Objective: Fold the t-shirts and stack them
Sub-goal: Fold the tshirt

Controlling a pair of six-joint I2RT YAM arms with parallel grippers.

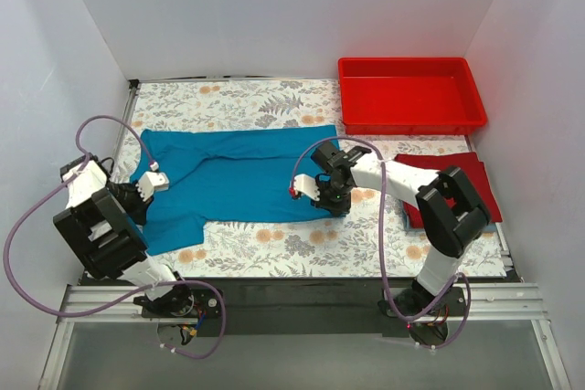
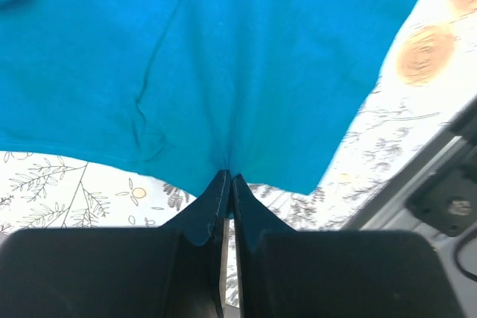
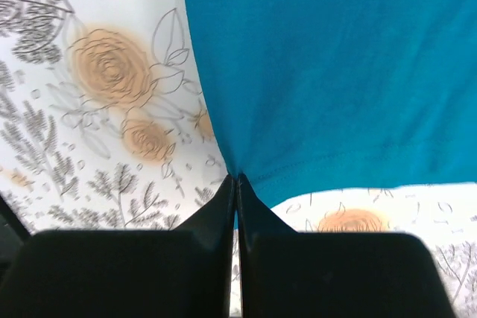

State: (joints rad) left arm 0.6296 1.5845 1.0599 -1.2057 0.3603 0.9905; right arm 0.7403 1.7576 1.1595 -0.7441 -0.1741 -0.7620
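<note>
Teal-blue t-shirt point(image 1: 242, 175) lies spread flat on the floral tablecloth point(image 1: 274, 244) in the top view. Its long axis runs left to right across the table. The sleeves flare at the left end and the straight hem faces right, toward the folded red t-shirt point(image 1: 457, 184). That one lies at the right edge of the table, well apart from the teal one, and a thin strip of bluish cloth point(image 1: 496, 223) peeks out under its near side. The red tray point(image 1: 411, 121) sits at the back right, beyond both. The left gripper point(image 1: 146, 184) is at the shirt's left end, by the near sleeve. The right gripper point(image 1: 313, 196) is at the near corner of the hem.

From the left wrist, the fingers point(image 2: 212, 199) are pressed together, with a fold of the teal edge pinched between their tips. The cloth puckers into creases that fan away from the pinch. Tablecloth shows on both sides beneath the shirt's edge.

From the right wrist, the fingers point(image 3: 223, 199) are likewise clamped on the shirt, right at a corner. One edge runs up and away from that corner, and the stitched hem runs off to the right.
</note>
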